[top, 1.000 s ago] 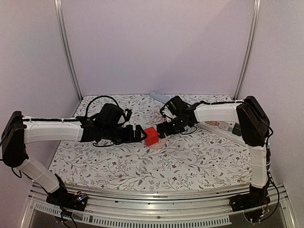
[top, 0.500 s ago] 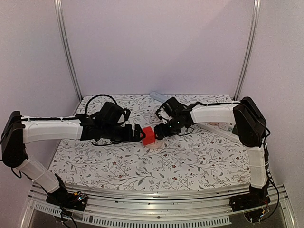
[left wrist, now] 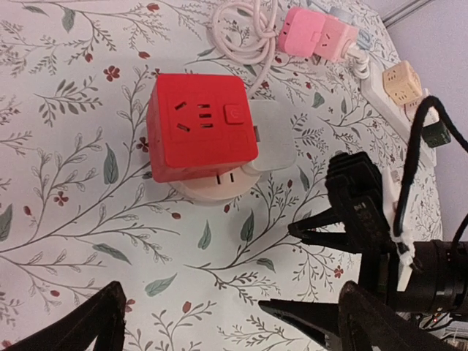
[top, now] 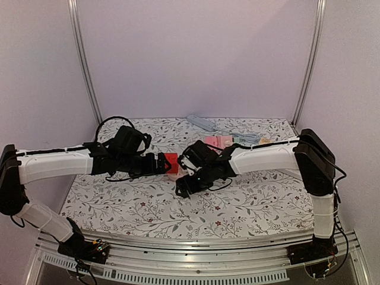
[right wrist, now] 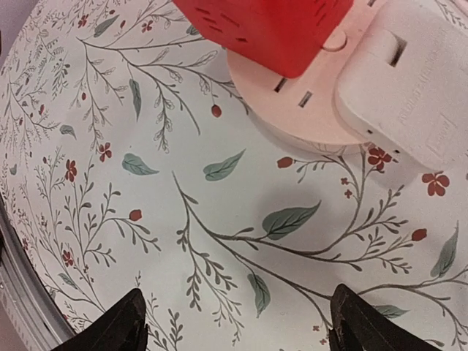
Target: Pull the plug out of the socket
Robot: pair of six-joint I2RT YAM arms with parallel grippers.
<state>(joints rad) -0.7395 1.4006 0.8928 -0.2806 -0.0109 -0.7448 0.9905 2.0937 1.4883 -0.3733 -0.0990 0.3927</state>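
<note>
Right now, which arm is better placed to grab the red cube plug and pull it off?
Left, probably. The left fingers stand open with the red cube plug squarely ahead of them. The right fingers hang off to the near side, the plug only at their view's top edge.

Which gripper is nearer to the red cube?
Left, judging by the top view. The left gripper is open just left of the red cube, close beside it; the right gripper is open in front of it, toward the arm bases, farther off.
</note>
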